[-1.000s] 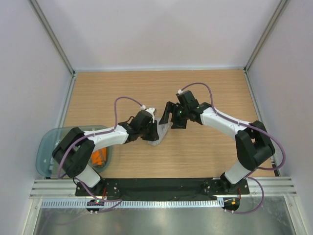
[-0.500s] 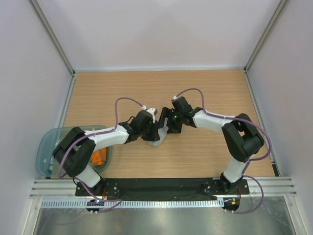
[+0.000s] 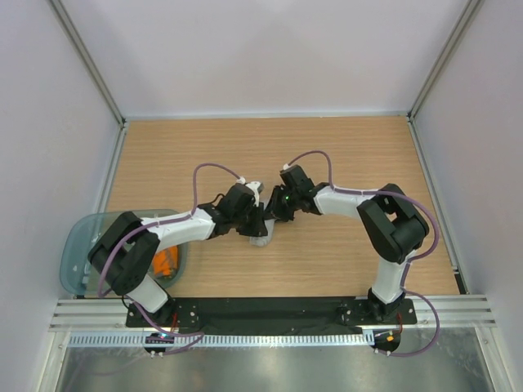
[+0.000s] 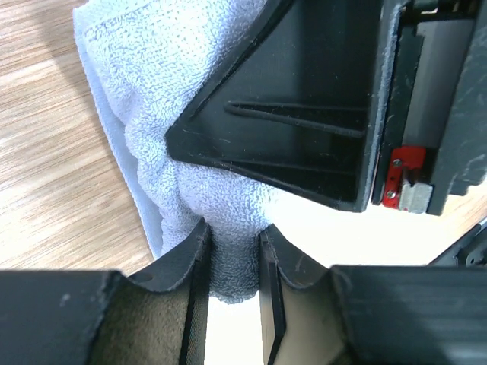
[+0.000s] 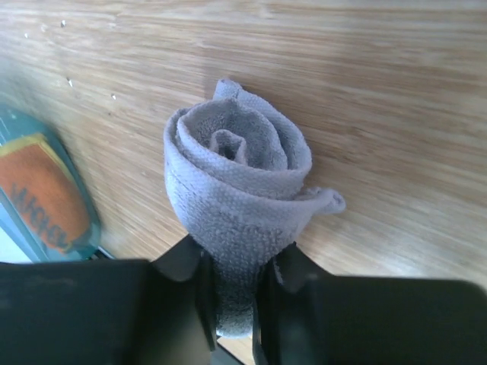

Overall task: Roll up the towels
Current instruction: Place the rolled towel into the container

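The right claw [image 5: 234, 295] pinches the rolled grey towel [image 5: 236, 182].

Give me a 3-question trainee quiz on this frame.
1. True or false: the grey towel lies flat and unrolled.
2. Where is the orange towel? A) on bare wood B) in the tub C) on top of the grey towel
3. Which grip the grey towel: the left fingers, the right fingers, or both?

Key: 1 false, it is wound into a spiral roll. 2 B. 3 both.
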Controlling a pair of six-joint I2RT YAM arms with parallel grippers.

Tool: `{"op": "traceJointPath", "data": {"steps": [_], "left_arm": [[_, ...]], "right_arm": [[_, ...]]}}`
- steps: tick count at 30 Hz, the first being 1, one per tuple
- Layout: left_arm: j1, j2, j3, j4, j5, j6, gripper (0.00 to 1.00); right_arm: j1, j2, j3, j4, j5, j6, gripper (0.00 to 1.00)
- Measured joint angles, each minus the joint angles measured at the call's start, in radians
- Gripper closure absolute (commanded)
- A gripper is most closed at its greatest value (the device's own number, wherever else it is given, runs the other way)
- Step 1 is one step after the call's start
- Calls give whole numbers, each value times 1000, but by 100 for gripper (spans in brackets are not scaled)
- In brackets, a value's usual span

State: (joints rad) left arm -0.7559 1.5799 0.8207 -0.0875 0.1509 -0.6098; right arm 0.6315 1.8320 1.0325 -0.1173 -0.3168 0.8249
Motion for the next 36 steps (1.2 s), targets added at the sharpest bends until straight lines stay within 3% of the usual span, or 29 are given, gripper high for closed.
{"op": "traceJointPath", "data": {"steps": [1, 3, 9, 12, 24, 31, 36], "left_arm": [[1, -1, 0, -2, 3, 0, 76], [4, -4, 0, -8, 9, 1, 72], [3, -70, 2, -55, 49, 14, 39], [-1, -125, 24, -95, 71, 13, 32], [-4, -346, 216, -275, 43, 11, 27], [-1, -387, 222, -356, 9, 6, 27], [-1, -438, 222, -360, 10, 0, 24]], "right_arm": [[2, 2, -2, 6, -1, 3, 99], [3, 2, -11, 23, -5, 12, 99], [9, -1, -67, 129, -35, 37, 99], [10, -13, -91, 171, -42, 47, 99], [11, -219, -142, 244, -86, 88, 99], [8, -412, -142, 265, -104, 107, 99], [2, -452, -137, 249, -111, 123, 99]]}}
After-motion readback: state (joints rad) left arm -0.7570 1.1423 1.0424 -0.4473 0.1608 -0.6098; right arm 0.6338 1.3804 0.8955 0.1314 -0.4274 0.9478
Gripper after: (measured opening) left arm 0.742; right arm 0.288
